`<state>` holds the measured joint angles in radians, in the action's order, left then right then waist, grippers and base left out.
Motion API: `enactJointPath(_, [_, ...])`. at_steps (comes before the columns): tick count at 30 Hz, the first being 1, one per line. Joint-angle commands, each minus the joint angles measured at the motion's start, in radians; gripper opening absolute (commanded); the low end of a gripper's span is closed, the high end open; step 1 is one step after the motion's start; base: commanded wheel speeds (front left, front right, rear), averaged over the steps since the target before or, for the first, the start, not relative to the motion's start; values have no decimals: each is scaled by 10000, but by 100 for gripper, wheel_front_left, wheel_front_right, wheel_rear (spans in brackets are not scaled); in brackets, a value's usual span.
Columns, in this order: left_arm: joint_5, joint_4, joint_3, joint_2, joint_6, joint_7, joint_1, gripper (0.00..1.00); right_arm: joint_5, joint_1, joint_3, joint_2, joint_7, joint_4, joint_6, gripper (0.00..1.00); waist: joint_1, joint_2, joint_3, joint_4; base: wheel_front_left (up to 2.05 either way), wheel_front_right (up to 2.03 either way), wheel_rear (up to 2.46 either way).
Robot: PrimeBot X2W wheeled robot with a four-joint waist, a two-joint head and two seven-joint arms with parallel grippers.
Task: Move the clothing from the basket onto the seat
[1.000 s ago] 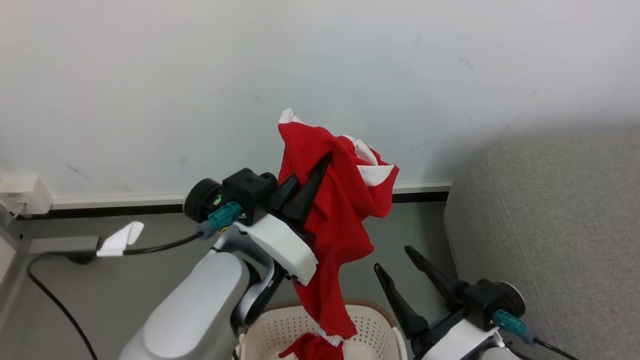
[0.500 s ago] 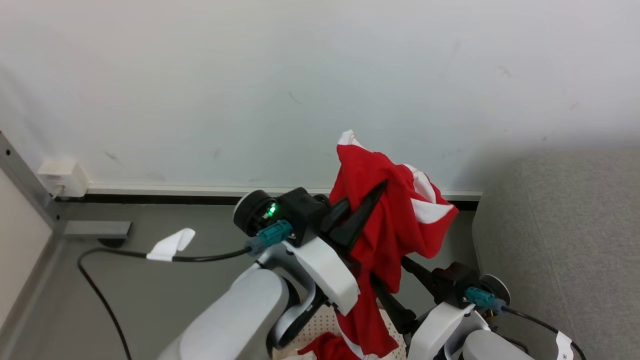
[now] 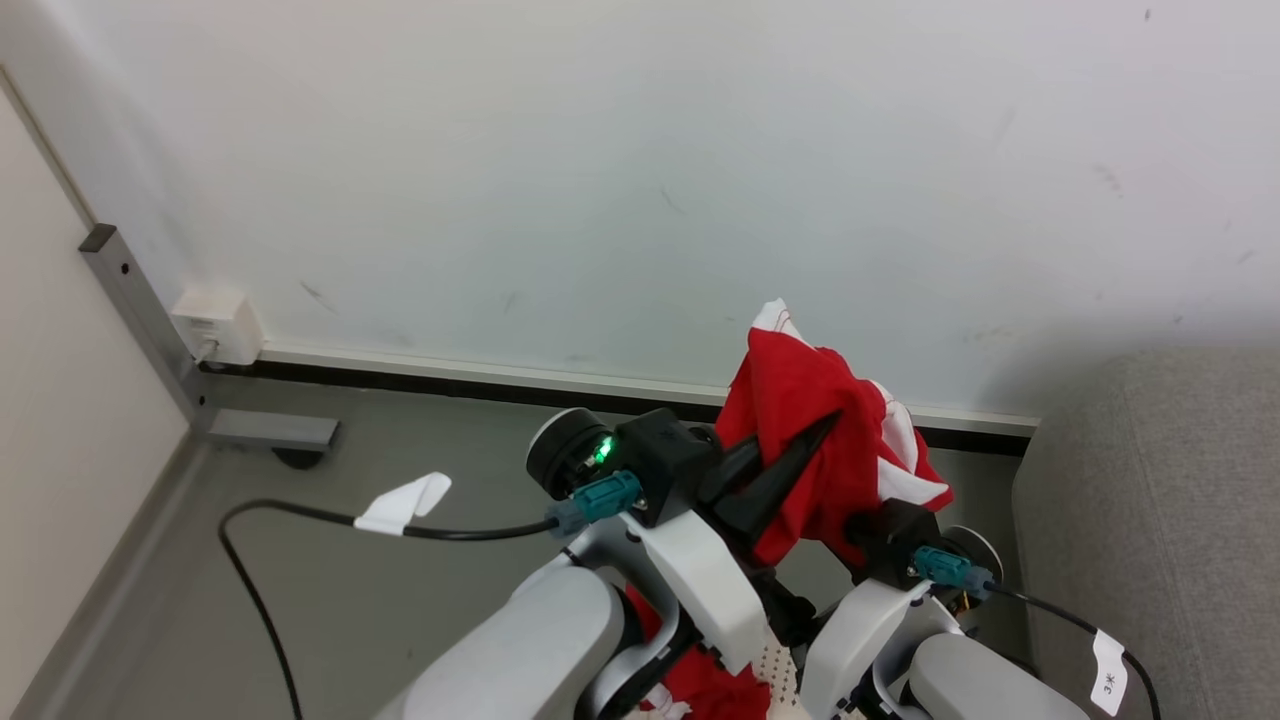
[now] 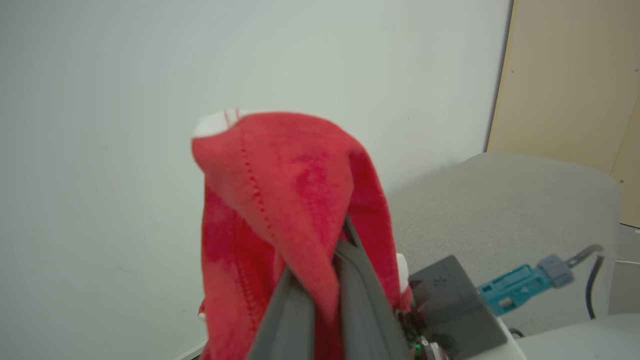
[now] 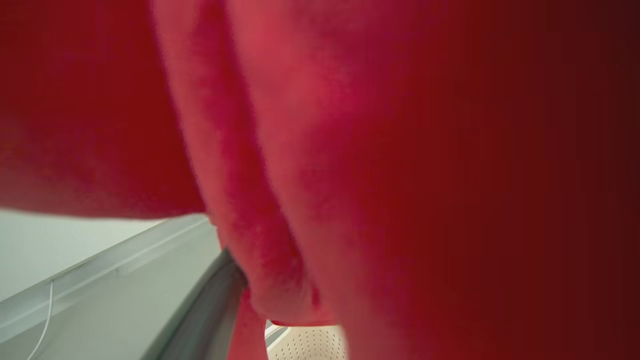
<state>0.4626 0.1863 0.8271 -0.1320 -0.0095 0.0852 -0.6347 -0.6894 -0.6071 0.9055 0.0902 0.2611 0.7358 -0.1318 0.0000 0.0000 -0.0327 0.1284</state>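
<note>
Clothing [image 3: 800, 400], 1 red garment: raised above the basket [image 3: 775, 665], pinched in your left gripper's [image 3: 795, 435] closed jaws; right gripper's [image 3: 870, 525] jaws spread under its folds. More red cloth [image 3: 715, 690] lies in the basket. Seat [image 3: 1150, 500], at your right: no garment on the part you see.

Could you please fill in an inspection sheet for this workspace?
Surface: grey floor, grey seat at right.
Job's things: red garment held up; basket below the arms, more red cloth at it.
Clutter: nothing seen.
Hands: left hand shut on red garment; right hand open, behind the hanging fabric.
Cables: black tagged cable across floor to left wrist.
Surroundings: scuffed white wall, socket box.
</note>
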Motion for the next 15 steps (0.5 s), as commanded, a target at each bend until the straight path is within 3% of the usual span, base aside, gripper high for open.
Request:
enactJointPath(1, [120, 8, -18, 12, -1, -11, 92, 0, -69, -4, -68, -11, 23, -58, 21, 89, 0, 0, -18, 57, 0, 0, 0])
enactJointPath(2, [137, 35, -38, -8, 18, 7, 99, 0, -42, 27, -114, -21, 23, -75, 21, 36, 0, 0, -24, 76, 0, 0, 0])
enactJointPath(3, [165, 66, -64, -31, 39, 26, 107, 0, -16, 61, -179, -27, 23, -127, 21, 0, 0, 0, -30, 88, 0, 0, 0])
enactJointPath(15, [416, 535, -540, -395, 339, 275, 240, 0, 497, 917, -1551, 369, 23, -1360, 21, 0, 0, 0, -18, -286, 0, 0, 0])
